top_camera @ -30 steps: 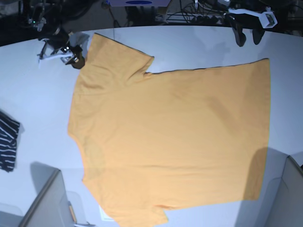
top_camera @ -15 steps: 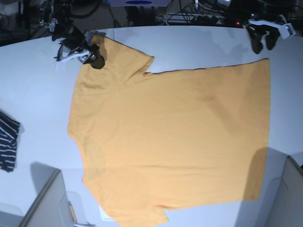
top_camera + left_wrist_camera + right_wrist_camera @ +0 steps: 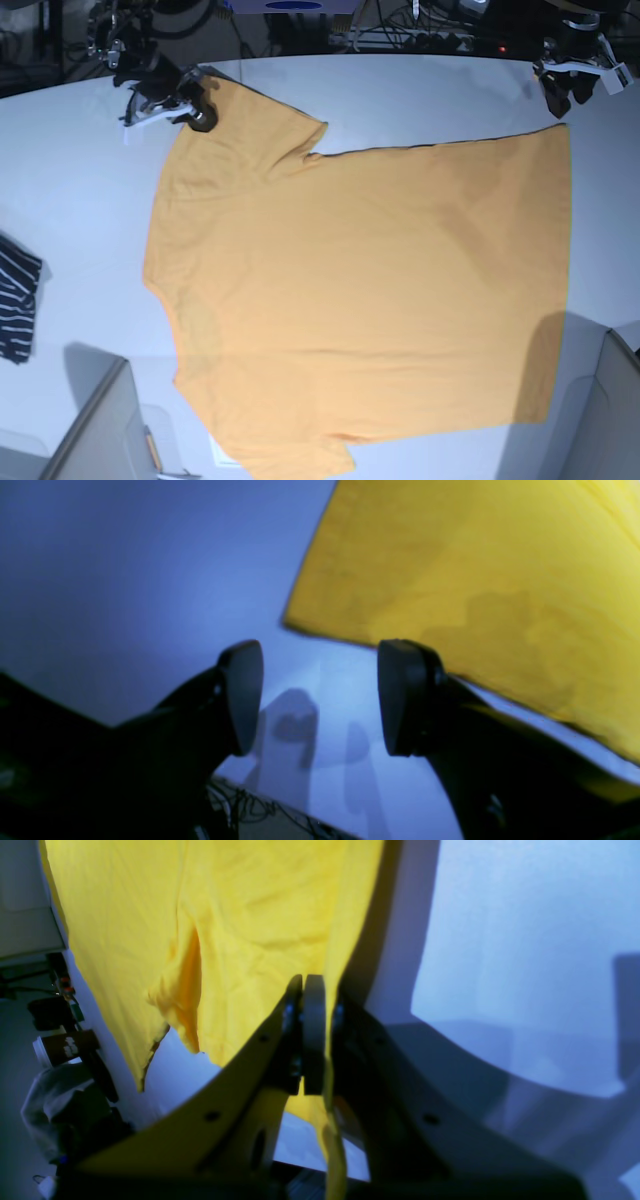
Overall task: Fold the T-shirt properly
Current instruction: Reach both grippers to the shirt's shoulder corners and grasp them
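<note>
The orange-yellow T-shirt [image 3: 360, 290] lies spread flat on the white table [image 3: 420, 95], sleeves toward the left, hem toward the right. My right gripper [image 3: 198, 108] is at the far sleeve's edge. In the right wrist view its jaws [image 3: 311, 1032] are pressed together on the sleeve fabric [image 3: 250, 930], and a strip of cloth hangs between the fingers. My left gripper [image 3: 562, 95] hovers just beyond the far hem corner. In the left wrist view it [image 3: 320, 695] is open and empty, with the shirt corner [image 3: 450, 570] just ahead of the fingertips.
A dark navy striped garment [image 3: 15, 300] lies at the table's left edge. Grey panels stand at the near left [image 3: 100, 430] and near right [image 3: 612, 400]. Cables and gear lie beyond the far edge. A paper cup [image 3: 65, 1047] shows off the table.
My right gripper moved from beside the sleeve onto its far edge and is shut on it. My left gripper moved right, to above the far hem corner.
</note>
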`<action>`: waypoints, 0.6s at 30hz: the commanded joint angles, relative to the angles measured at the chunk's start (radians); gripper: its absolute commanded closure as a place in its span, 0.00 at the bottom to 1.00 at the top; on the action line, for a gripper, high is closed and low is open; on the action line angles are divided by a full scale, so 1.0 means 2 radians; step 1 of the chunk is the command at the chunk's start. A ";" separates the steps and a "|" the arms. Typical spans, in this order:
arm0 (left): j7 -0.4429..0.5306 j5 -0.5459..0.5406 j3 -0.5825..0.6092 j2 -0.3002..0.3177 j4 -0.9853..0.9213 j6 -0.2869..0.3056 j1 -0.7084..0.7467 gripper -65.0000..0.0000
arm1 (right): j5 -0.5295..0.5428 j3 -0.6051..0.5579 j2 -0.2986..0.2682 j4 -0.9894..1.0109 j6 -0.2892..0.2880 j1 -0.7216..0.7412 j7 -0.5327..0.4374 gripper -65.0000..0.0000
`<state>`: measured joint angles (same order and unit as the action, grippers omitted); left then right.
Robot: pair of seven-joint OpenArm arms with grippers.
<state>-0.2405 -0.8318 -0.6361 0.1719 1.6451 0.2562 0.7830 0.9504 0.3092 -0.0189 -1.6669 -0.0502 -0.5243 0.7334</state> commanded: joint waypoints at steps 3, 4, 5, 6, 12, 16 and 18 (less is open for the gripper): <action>0.009 -0.004 -0.005 0.003 -0.009 0.001 0.000 0.46 | -0.028 -0.001 -0.002 0.003 0.023 -0.007 0.018 1.00; 0.009 -0.004 -0.005 0.003 -0.015 0.001 -0.003 0.46 | -0.028 -0.001 -0.002 0.003 0.023 -0.007 0.018 1.00; 0.009 -0.004 -0.005 0.003 -0.020 0.001 -0.009 0.46 | -0.028 -0.001 -0.002 0.003 0.023 -0.007 0.018 1.00; 0.009 -0.004 -0.008 0.003 -0.026 0.001 -0.014 0.46 | -0.028 -0.001 -0.002 0.003 0.023 -0.007 0.018 1.00; -0.006 -0.030 -0.034 0.006 -0.057 0.001 -0.041 0.46 | -0.028 0.001 -0.002 0.003 0.023 -0.007 0.018 1.00; -0.100 -0.090 -0.051 0.025 -0.093 0.001 -0.079 0.46 | -0.028 0.001 -0.002 0.003 0.023 -0.006 0.018 1.00; -0.123 -0.088 -0.061 0.026 -0.099 0.001 -0.097 0.46 | -0.028 -0.001 -0.002 0.003 0.023 -0.006 0.018 1.00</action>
<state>-0.4896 -1.0004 -0.7532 0.2199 1.4391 0.2604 0.5701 0.9504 0.3099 -0.0193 -1.6669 -0.0463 -0.5240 0.7345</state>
